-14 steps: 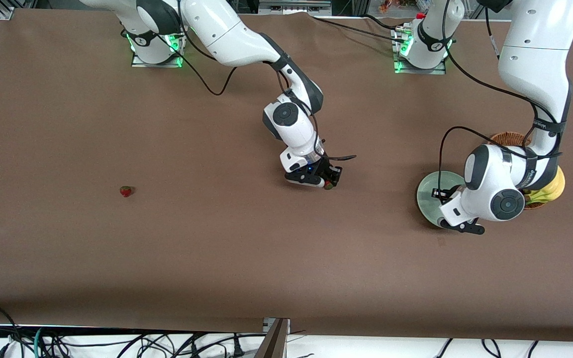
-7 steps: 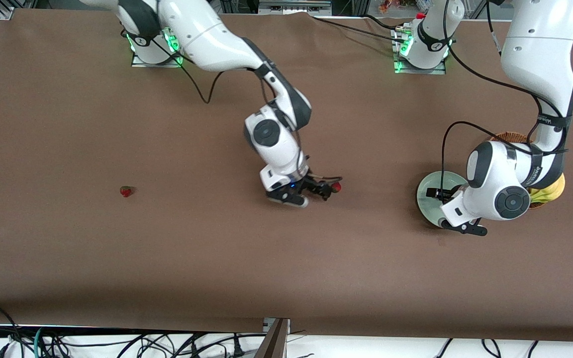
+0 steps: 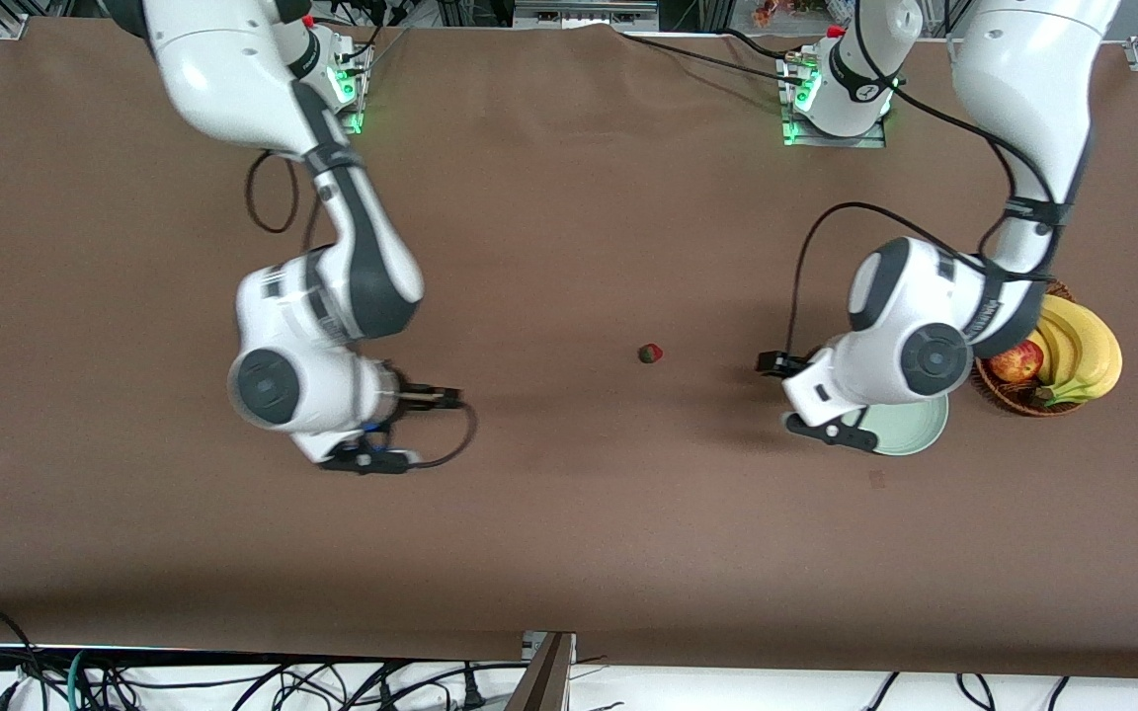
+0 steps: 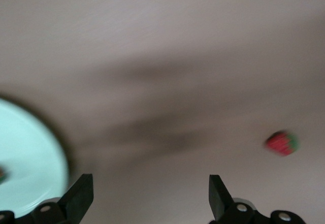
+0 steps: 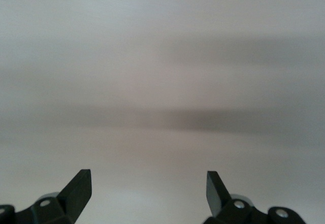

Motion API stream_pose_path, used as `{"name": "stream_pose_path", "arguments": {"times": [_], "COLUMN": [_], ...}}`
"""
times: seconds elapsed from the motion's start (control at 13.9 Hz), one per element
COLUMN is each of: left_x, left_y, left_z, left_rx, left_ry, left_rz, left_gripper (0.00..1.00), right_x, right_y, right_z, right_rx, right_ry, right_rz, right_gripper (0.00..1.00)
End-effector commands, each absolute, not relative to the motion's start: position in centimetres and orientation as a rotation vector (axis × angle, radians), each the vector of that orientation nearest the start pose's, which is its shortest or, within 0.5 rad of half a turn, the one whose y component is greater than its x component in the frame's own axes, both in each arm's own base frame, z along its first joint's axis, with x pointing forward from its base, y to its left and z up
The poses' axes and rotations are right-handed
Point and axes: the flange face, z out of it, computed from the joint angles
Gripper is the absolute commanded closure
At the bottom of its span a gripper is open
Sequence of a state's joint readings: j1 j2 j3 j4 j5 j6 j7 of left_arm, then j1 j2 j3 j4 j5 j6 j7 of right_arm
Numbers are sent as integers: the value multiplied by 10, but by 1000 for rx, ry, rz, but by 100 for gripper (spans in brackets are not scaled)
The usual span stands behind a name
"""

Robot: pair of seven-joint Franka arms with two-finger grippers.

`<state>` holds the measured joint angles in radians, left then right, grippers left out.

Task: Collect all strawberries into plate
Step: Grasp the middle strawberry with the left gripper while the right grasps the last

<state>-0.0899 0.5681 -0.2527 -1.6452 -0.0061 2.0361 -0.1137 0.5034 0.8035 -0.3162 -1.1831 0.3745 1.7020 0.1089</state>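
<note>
Front view: left end effector [image 4: 147, 196] and right end effector [image 5: 147, 193] both spread empty above table [image 3: 569, 513].

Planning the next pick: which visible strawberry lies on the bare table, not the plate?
The strawberry alone on the brown table, near its middle; the other is just a red speck on the plate.

Two strawberries [image 3: 650, 353], one plate [image 3: 910, 425], one basket [image 3: 1018, 400], two arms.

The bench [image 3: 569, 513] wears a matt brown cloth-like cover. The plate [image 3: 915, 427] looks smooth, pale mint, faintly glossy. The basket [image 3: 1009, 400] is rough woven wicker. Both arms have glossy white plastic shells; the apple [image 3: 1016, 361] shines.
</note>
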Motion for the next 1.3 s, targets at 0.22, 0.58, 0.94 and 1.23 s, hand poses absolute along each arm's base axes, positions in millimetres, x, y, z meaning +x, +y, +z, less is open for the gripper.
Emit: {"name": "stream_pose_path", "arguments": {"times": [0.22, 0.58, 0.94, 1.23], "left_x": [589, 554, 548, 549], "left_y": [-333, -385, -395, -392], "left_z": [233, 188, 178, 177], "left_rx": [-3195, -3105, -3107, -3105], "left_ry": [-104, -326, -380, -385], "left_rz": [271, 209, 187, 185], "left_gripper": [0, 0, 0, 0], "right_x": [681, 670, 656, 650], "right_y": [73, 19, 5, 2], "right_z": [253, 215, 191, 185], "right_rx": [-3063, -3081, -3089, -3080], "right_ry": [-397, -442, -480, -475], "right_rz": [519, 457, 448, 476], "right_gripper": [0, 0, 1, 16]}}
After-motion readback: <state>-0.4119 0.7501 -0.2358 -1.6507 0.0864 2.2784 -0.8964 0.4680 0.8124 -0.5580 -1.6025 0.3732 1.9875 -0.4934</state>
